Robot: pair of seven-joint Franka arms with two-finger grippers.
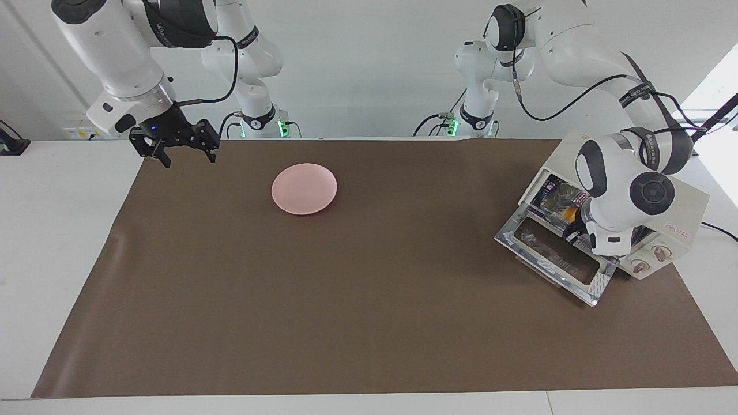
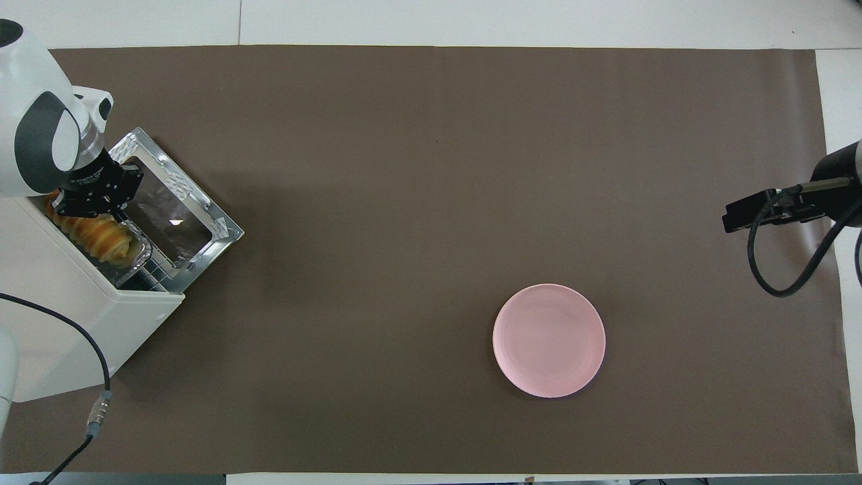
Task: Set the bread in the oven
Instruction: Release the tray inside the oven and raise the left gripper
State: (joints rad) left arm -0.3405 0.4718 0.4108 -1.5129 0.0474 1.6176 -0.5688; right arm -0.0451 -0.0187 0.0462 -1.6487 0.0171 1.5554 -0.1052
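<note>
At the overhead view's left edge I watch my left gripper, clamped on the foil tray carrying the bread, at the oven mouth, where the tray could snag and tip, while the right gripper waits open.

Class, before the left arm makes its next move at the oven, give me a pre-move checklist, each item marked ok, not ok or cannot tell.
1. Oven door down and flat: ok.
2. Bread lying in the foil tray: ok.
3. Tray fully inside the oven: not ok; its end shows at the opening in the overhead view.
4. Left gripper shut at the tray and bread: ok; what it pinches, cannot tell.
5. Right gripper open, waiting over the mat's corner at its arm's end: ok.
6. Pink plate well apart from the oven: ok.
</note>
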